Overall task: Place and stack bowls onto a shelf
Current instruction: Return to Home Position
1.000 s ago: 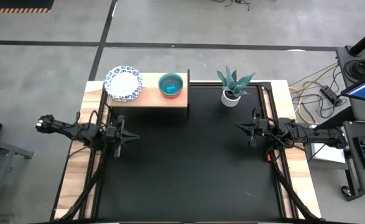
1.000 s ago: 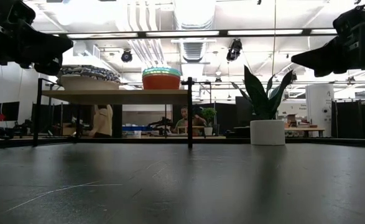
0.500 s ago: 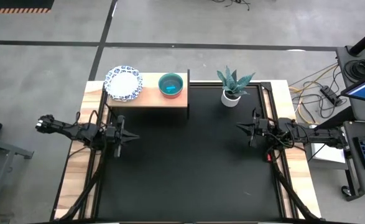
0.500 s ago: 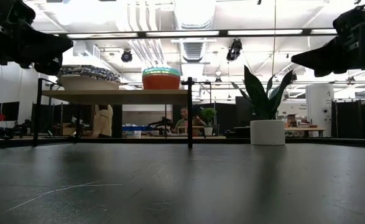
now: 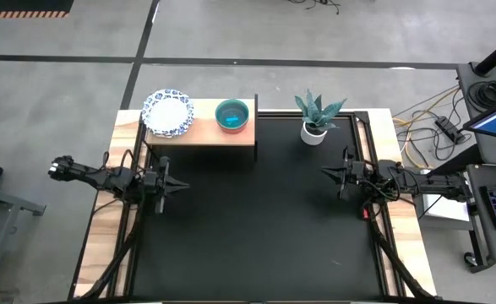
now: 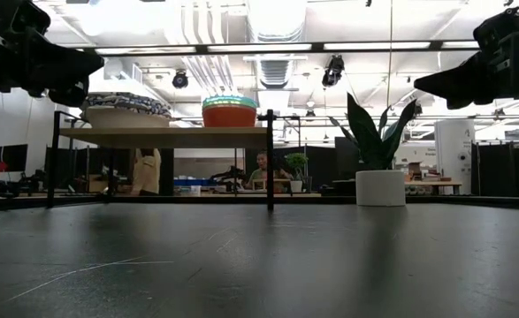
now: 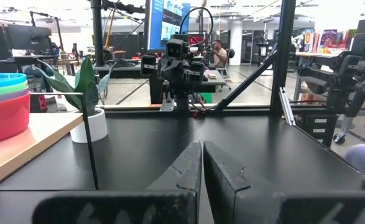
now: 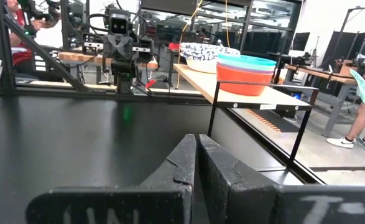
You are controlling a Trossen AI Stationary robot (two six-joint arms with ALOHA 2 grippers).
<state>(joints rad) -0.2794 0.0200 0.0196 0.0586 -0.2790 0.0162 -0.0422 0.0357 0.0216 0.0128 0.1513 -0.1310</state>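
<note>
Along the far left edge of the large black mat, the light-wood shelf carries stacked blue-rimmed white bowls and teal-topped plain bowls. The left gripper and right gripper flank the open mat, fingers together. Nothing has shifted since earlier.

wide bowls: white, blue-patterned rim | top small bowl: teal | mat: black

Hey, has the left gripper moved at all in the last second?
No. In the high view the left gripper sits the same distance in front of the shelf's left end as a second ago, fingers shut.
</note>
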